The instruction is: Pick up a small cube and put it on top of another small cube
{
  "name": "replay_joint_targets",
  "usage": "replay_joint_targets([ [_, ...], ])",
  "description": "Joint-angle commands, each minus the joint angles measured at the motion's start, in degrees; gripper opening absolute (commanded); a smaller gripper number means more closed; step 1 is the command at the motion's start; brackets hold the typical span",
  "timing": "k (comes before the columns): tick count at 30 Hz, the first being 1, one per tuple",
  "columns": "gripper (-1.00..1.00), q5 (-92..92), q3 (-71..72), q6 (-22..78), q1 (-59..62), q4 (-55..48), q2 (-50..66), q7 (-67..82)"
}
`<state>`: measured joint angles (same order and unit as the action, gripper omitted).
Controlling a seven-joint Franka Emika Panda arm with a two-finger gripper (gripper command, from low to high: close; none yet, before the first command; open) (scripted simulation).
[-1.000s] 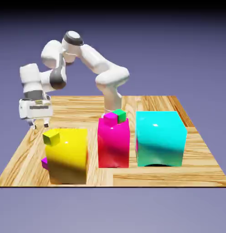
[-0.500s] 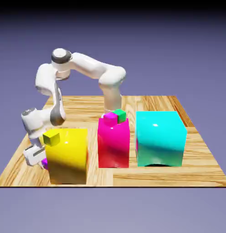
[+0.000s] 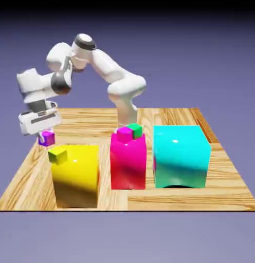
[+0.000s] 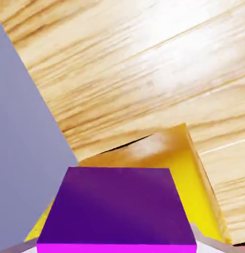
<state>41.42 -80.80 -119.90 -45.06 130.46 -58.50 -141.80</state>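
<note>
In the exterior view the gripper (image 3: 46, 134) hangs clear of the table (image 3: 165, 115), its jaws closed on the small purple cube (image 3: 47, 137), just above and to the exterior view's left of the tiny olive-yellow cube (image 3: 58, 155) on the big yellow block (image 3: 75, 177); the magenta block (image 3: 128, 162) carries a tiny pink cube (image 3: 124, 134) and a tiny green cube (image 3: 134, 130); the cyan block (image 3: 181, 156) stands beside it. In the hand view the small purple cube (image 4: 117, 210) fills the bottom, clamped between the fingertips (image 4: 206, 242); the big yellow block (image 4: 188, 173) and the table (image 4: 144, 64) lie beyond.
</note>
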Motion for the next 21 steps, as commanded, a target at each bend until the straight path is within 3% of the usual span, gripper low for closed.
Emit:
replay_joint_targets([
  [1,-1.00,-1.4,2.1,0.6,1.3,0.4,0.6,1.4],
  [21,-1.00,-29.8,43.6,11.7,27.0,8.9,12.9,29.6],
])
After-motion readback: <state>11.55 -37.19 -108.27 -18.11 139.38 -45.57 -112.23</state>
